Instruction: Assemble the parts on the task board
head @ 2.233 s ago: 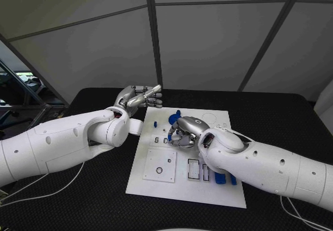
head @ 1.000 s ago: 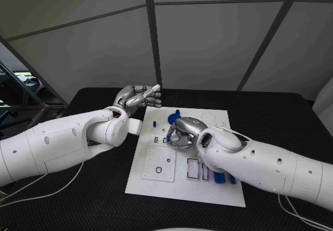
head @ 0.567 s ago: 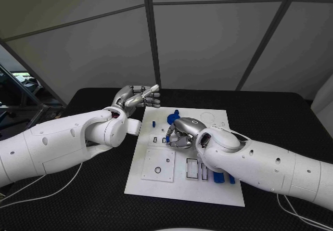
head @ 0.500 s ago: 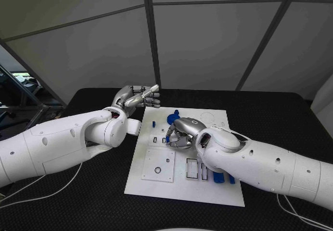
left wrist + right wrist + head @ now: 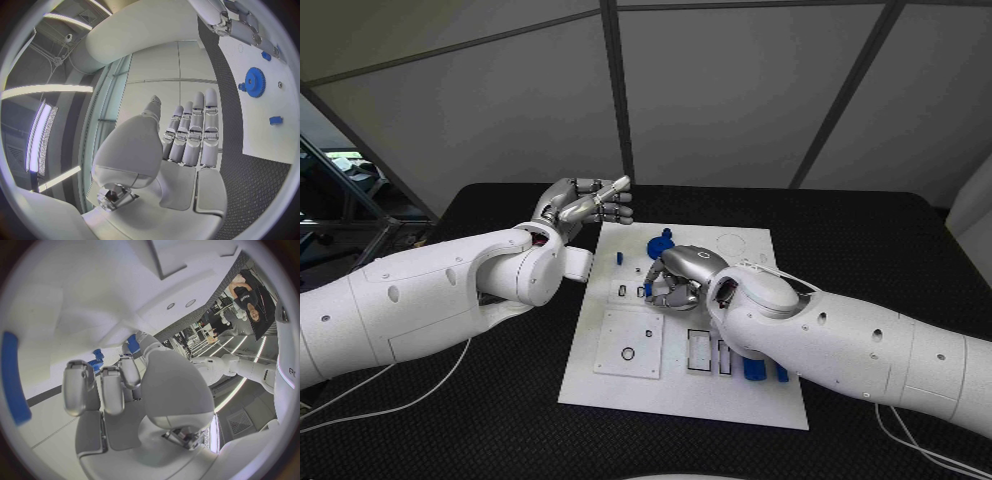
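No writing could be read on the flat white task board (image 5: pixel 682 385), which lay mid-table on the black, textured table (image 5: pixel 877 240). A toothed blue gear (image 5: pixel 254 82) stood on it near a small blue block (image 5: pixel 275 120). The left hand (image 5: pixel 584 203) hovered off the board's far corner, fingers straight and together, holding nothing. The right hand (image 5: pixel 678 279) curled down onto the board; whether it gripped a part could not be told.

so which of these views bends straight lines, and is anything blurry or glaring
Head view: sharp, evenly lit, task board edges straight. Left wrist view: fisheye, board edge curves, bright light strips glare beside the left hand. Right wrist view: fisheye too; a close blue part is blurred, right hand sharper.
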Robot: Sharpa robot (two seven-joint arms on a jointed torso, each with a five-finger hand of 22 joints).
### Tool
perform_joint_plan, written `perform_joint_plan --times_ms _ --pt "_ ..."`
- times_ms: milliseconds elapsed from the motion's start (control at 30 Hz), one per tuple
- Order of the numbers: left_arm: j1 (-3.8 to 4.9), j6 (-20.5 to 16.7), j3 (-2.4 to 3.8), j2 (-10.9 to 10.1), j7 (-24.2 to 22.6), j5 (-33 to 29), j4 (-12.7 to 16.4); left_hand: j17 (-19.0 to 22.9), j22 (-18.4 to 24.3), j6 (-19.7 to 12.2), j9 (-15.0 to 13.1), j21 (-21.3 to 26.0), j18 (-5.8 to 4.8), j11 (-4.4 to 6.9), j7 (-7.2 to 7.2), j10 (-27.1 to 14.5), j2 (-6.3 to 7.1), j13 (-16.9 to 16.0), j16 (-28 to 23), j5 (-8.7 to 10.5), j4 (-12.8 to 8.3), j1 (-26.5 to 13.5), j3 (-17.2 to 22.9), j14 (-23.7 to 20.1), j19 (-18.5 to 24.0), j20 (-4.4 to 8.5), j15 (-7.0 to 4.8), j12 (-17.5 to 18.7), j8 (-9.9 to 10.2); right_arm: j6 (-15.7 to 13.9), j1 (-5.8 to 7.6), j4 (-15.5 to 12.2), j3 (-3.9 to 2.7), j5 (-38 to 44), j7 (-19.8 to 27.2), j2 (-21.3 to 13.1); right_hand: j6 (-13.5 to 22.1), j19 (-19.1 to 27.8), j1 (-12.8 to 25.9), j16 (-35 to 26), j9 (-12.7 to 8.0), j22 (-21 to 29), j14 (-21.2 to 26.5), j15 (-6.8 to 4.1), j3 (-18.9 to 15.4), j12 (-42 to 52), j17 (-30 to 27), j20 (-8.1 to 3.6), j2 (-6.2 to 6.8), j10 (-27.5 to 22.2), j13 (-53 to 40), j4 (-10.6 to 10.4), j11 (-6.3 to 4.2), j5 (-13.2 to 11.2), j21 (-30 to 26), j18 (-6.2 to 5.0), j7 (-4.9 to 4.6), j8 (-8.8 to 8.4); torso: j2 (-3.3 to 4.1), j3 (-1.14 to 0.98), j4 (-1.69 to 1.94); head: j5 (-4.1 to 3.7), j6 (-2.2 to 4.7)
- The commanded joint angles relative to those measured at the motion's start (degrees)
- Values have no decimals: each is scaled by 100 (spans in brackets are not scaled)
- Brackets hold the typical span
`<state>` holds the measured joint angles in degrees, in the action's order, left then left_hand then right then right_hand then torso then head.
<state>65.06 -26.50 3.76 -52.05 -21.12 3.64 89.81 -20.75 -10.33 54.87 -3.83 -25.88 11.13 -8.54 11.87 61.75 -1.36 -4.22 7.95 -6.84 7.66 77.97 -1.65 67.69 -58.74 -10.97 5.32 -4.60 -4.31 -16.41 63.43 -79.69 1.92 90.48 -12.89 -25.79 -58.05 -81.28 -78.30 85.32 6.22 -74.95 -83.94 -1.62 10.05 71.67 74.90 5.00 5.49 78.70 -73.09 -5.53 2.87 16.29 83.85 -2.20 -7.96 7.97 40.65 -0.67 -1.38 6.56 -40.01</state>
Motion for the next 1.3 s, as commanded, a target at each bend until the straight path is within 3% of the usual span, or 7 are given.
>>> perform_joint_plan --times_ms 33,367,800,900,1067,1300 --pt "10 49 4 -1 -44 17 1 -9 10 20 -1 21 -92 -24 22 1 -77 3 -30 -25 -29 4 -18 -27 37 14 2 24 19 183 -18 21 23 31 -116 -8 49 48 13 -30 -6 -334 -419 54 -34 -21 656 20 40 -49 11 -1 17 -34 -28 -63 -10 -48 3 1 3 -13 12" --pt "10 52 4 2 -41 17 -2 -15 11 17 0 21 -88 -25 25 -2 -81 3 -37 -25 -31 5 -17 -21 42 10 2 28 22 97 -18 22 23 25 -109 -9 181 78 66 -52 -14 -296 -411 89 -62 -69 626 58 79 -101 53 -18 56 -38 -54 -73 -48 -118 -1 2 -2 -12 15" --pt "9 66 4 0 -36 17 -7 -17 11 13 1 21 -87 -27 29 -5 -80 4 -38 -24 -31 5 -19 -19 43 9 2 30 25 -122 -19 20 23 5 -78 -20 624 223 176 -78 -55 -114 -400 172 -199 -408 606 137 181 -412 367 -101 153 -88 -176 -116 -150 -302 3 0 -3 -10 18" --pt "9 69 4 0 -39 17 -10 -19 11 15 0 20 -86 -26 24 -3 -84 4 -40 -25 -32 6 -17 -17 44 8 2 30 24 -237 -19 12 23 -14 -49 -32 935 251 154 -70 -119 -78 -403 196 -277 -509 622 162 249 -528 478 -186 176 -54 -204 -125 -175 -363 -2 -1 -3 -10 24" --pt "9 77 4 0 -39 18 -20 -36 9 46 -5 8 -74 -2 -10 34 -102 -3 -42 -26 -40 22 -7 17 34 9 -15 16 11 -434 -20 -35 23 -75 60 -80 1062 285 127 -87 -142 -36 -394 210 -361 -524 598 177 309 -565 518 -300 192 -40 -235 -136 -188 -329 -2 -3 1 -9 24" --pt "8 39 3 2 23 40 -85 -86 -11 93 -7 -49 -63 30 -40 95 -104 -8 -20 -24 -48 25 -13 134 -27 30 -53 6 0 -865 -21 -148 22 -438 676 -202 1491 501 -116 -220 -214 234 -331 214 -522 -545 413 186 371 -653 607 -626 192 -36 -422 -200 -185 -280 -12 -6 -9 -12 44"
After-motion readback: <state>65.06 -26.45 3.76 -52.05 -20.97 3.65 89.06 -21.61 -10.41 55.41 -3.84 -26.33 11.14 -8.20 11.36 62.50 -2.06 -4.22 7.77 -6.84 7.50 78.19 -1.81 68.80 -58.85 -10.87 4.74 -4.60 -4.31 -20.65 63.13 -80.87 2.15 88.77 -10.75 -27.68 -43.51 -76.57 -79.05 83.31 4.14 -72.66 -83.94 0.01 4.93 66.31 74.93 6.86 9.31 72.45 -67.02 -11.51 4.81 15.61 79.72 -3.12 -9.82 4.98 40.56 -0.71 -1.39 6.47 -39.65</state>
